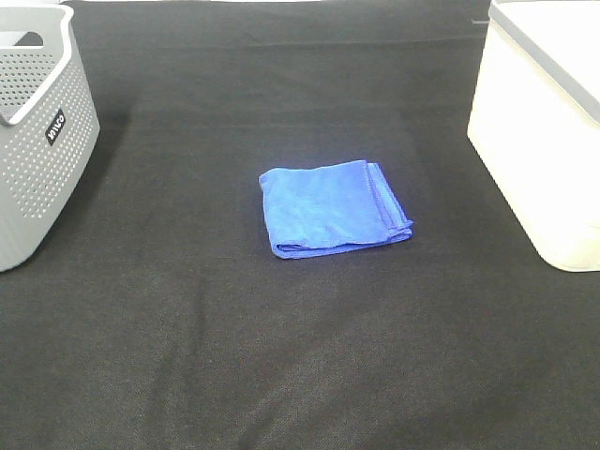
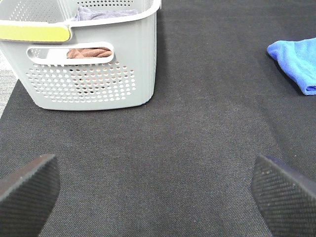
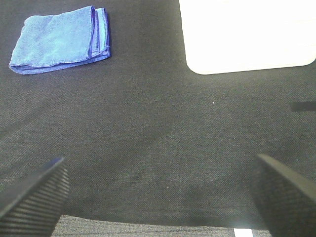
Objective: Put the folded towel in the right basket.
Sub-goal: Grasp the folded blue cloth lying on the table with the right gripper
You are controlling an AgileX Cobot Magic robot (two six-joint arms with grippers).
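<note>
A folded blue towel [image 1: 333, 207] lies flat on the black table mat, about in the middle. It also shows in the left wrist view [image 2: 297, 62] and in the right wrist view [image 3: 61, 39]. The right basket [image 1: 539, 131] is white and stands at the right edge; its wall shows in the right wrist view [image 3: 247, 37]. My left gripper [image 2: 155, 190] is open and empty over bare mat, well short of the towel. My right gripper [image 3: 160, 195] is open and empty near the table's front edge. Neither arm shows in the high view.
A grey perforated basket [image 1: 37, 141] stands at the left edge; the left wrist view shows cloths inside it [image 2: 89, 52]. The black mat [image 1: 300, 356] covers the table.
</note>
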